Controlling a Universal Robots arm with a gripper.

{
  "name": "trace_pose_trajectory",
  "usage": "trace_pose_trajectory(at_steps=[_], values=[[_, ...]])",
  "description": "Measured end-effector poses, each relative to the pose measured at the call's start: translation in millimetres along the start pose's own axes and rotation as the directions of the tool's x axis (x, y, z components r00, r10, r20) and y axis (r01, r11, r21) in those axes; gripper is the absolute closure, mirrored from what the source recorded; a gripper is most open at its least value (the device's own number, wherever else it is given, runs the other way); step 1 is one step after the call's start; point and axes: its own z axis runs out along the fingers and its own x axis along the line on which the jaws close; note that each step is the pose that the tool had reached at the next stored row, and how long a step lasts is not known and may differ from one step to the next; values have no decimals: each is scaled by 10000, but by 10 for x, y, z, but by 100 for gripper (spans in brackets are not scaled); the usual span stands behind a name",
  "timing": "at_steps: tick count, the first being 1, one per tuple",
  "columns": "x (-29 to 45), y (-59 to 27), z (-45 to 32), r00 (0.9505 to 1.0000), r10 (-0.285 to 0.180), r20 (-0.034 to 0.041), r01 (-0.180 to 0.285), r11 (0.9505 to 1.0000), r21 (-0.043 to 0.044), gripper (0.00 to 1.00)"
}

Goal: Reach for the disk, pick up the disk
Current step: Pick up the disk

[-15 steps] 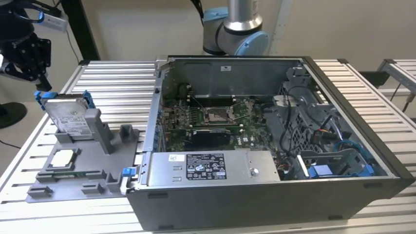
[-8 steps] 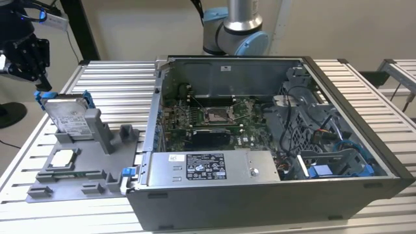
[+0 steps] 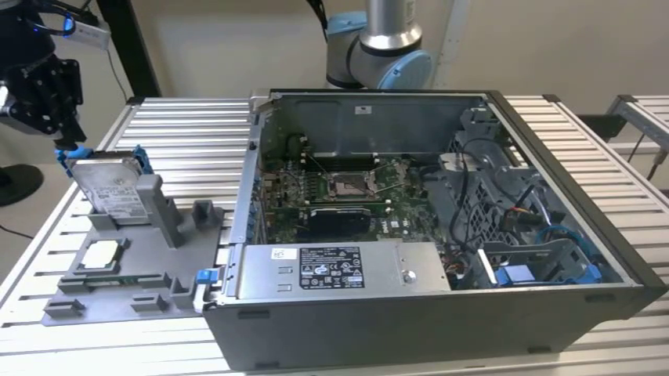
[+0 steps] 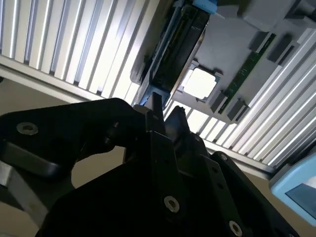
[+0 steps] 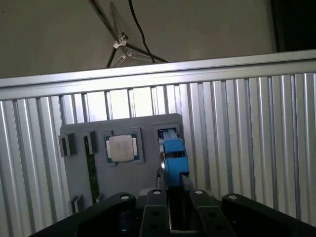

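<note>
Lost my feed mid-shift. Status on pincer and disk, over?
Pincer at the top edge of the disk. Disk standing on edge in grey tray, not lifted. Nothing between them.

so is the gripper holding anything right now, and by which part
Cannot tell: the gripper is at the blue plastic bracket atop the silver-grey rectangular metal hard drive, which stands in the grey tray.

Black gripper (image 4: 167, 109) near disk (image 4: 173, 54), white chip (image 4: 200, 83)
</note>
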Motion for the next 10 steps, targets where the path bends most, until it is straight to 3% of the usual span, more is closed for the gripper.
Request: trace_pose_trajectory(at_steps=[10], values=[[0, 0, 0, 10000, -4, 0, 4, 10000, 0, 0]])
